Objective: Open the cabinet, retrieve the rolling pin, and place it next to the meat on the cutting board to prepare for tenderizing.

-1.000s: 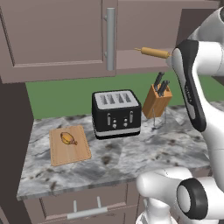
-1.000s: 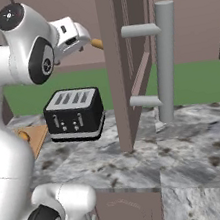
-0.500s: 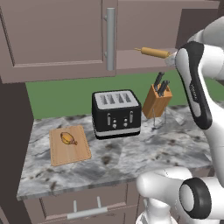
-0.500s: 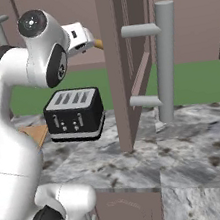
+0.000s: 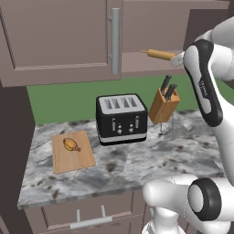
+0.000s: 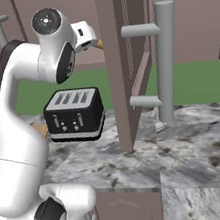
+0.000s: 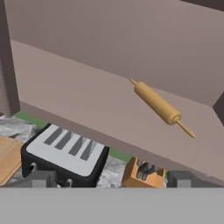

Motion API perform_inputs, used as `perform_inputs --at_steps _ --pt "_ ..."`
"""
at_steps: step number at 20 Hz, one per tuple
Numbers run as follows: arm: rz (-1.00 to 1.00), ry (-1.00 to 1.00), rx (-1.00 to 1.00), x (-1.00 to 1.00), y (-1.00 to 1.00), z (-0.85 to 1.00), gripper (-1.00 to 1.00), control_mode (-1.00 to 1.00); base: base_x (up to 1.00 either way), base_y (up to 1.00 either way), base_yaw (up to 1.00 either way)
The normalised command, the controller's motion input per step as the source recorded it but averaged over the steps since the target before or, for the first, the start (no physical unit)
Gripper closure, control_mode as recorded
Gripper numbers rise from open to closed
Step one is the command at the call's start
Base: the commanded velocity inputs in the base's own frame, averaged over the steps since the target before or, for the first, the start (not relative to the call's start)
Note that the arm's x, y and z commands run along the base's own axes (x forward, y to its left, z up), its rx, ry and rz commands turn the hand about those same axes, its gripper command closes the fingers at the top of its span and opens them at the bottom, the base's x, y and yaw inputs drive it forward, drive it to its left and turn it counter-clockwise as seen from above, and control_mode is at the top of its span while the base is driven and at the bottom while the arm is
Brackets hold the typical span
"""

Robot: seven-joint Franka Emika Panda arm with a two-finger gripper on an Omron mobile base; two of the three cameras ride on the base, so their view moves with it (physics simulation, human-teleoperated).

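End effector [image 7: 109, 179] nearer the open cabinet [image 7: 109, 52], spread empty short of the shelf-edge rolling pin [image 7: 159, 106]

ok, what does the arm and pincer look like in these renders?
Glossy white rounded arm links with dark grey-black joint caps and bands. One link carries a dark strip with small pale lettering, too small to read. The wrist ends in a boxy white hand. The pincer shows two small dark grey fingertips. No cables visible.

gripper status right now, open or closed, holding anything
Gripper: open and empty; the rolling pin lies on the cabinet shelf ahead of the fingertips.
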Motion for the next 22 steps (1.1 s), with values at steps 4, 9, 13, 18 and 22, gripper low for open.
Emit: perform_inputs --at_steps 4,9,13,18,22 --pt "0.05 -0.02 0.00 0.17 -0.04 0.00 -1.00 -1.00 0.00 0.00 0.00" --pt "0.03 -0.01 0.00 0.23 -0.12 0.00 -1.00 -1.00 0.00 0.00 0.00" --pt "0.00 0.01 0.00 0.31 -0.12 0.00 -1.00 -1.00 0.00 0.00 0.00" --pt "0.00 0.07 0.00 0.50 -0.11 0.00 -1.00 -1.00 0.00 0.00 0.00" --pt "0.00 0.08 0.00 0.47 -0.12 -0.04 -1.00 -1.00 0.00 0.00 0.00"
